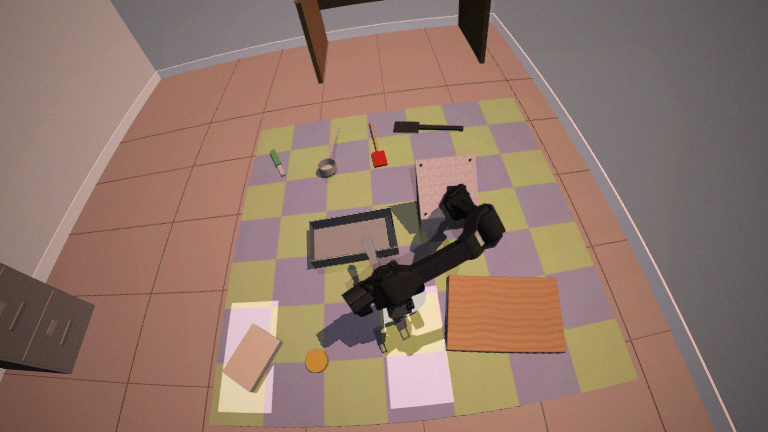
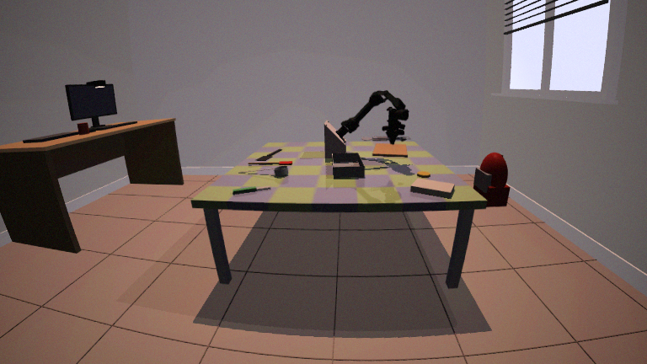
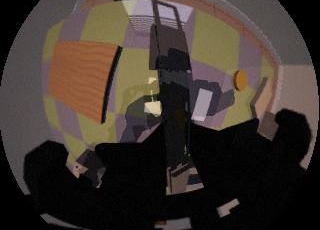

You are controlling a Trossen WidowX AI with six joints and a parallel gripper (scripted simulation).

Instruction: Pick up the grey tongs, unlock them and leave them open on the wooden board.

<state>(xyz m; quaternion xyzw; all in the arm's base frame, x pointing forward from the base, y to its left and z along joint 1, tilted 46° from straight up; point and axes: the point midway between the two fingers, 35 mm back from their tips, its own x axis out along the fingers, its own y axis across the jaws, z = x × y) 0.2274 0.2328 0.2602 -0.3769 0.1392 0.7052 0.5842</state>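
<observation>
From the exterior view, nearest us on the table (image 2: 334, 205) we find a green-handled tool (image 2: 250, 190) to the left and a flat tan block (image 2: 432, 187) to the right, with a small orange disc (image 2: 423, 173) just behind the block. Past these sits the tin (image 2: 347, 166), dark-walled, near the table's middle. Left of it we see a small grey pan (image 2: 280, 170), a red-headed tool (image 2: 271, 163) and a black spatula (image 2: 268, 154).

Beyond the tin the arm (image 2: 362, 112) rises from its tilted base plate (image 2: 328, 138), arches over and drops its gripper (image 1: 402, 330) toward the table. From above, we see the gripper hanging between the tin (image 1: 351, 239) and the board (image 1: 505, 314), just beside the board's left edge and not over it. The jaws are clamped narrow on the tongs (image 3: 168, 57). In the wrist view the tongs run as a dark strip straight away from the jaws, held roughly level above the table; whether the arms have sprung apart we cannot tell. The board (image 2: 390, 149) lies at the far side, with nothing resting on it.
</observation>
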